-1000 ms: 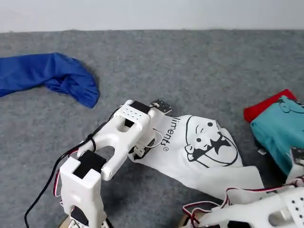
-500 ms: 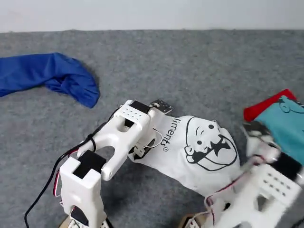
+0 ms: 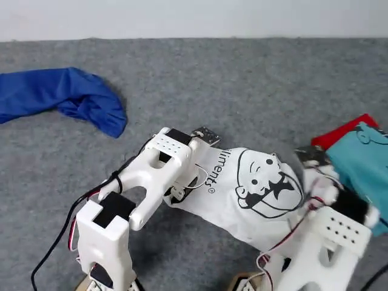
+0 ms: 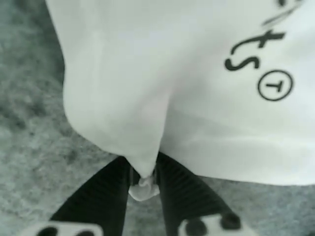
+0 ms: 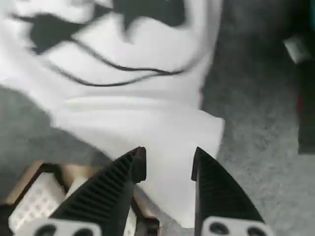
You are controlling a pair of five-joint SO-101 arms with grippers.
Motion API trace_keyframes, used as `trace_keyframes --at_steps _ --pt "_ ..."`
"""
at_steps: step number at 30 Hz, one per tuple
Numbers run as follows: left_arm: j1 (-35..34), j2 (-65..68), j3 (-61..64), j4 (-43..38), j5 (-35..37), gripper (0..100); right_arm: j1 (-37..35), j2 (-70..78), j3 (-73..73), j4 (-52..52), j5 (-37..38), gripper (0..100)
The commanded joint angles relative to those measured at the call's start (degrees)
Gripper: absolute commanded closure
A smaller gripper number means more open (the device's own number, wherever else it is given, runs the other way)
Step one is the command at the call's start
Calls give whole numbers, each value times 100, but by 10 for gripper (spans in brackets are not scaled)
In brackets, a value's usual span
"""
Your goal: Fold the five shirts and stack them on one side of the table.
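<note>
Surface: grey felt-like table [image 3: 242, 79], with a strip of pale wall [image 3: 194, 18] along its far edge.
Shirts counted: five can be seen, one each of blue, white, red, teal and black.
Blue shirt [image 3: 60, 97]: bunched in a long heap at the far left of the table, well apart from the others.
White shirt [image 3: 260, 188]: spread loosely near the table's middle, cartoon print facing up, between the two arms.
Red shirt [image 3: 336, 136]: at the right edge, one corner showing.
Teal shirt [image 3: 364, 163]: touching the red one and lying over its near part, just beside the white shirt's right end.
Arms counted: two, both white.
Left arm [image 3: 151, 176]: stretched over the white shirt's left edge.
Left gripper [image 4: 143, 172]: fingers pressed together on a pinched fold of the white shirt, cloth squeezed between them.
Right arm [image 3: 327, 242]: rises at the near right, its head over the white shirt's right end, next to the teal shirt.
Right gripper [image 5: 167, 164]: fingers apart, over a corner of the white shirt, with nothing between them.
</note>
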Motion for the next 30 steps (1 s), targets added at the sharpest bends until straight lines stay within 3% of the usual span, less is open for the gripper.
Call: trace_keyframes --at_steps 1,9,13,23,28,30 --pt "-26 202 92 -97 -97 987 514 -4 369 -505 246 834" --pt "-26 202 92 -97 -97 987 787 -4 835 -1473 -18 834" --pt "-26 202 92 -97 -97 987 1147 -4 835 -1552 -9 834" --pt "-26 202 92 -97 -97 987 1138 -13 1618 -1982 -9 840" --pt "-26 202 92 -97 -97 987 1138 -22 1582 -2105 141 994" --pt "-26 202 92 -97 -97 987 1138 -48 1582 -2105 299 973"
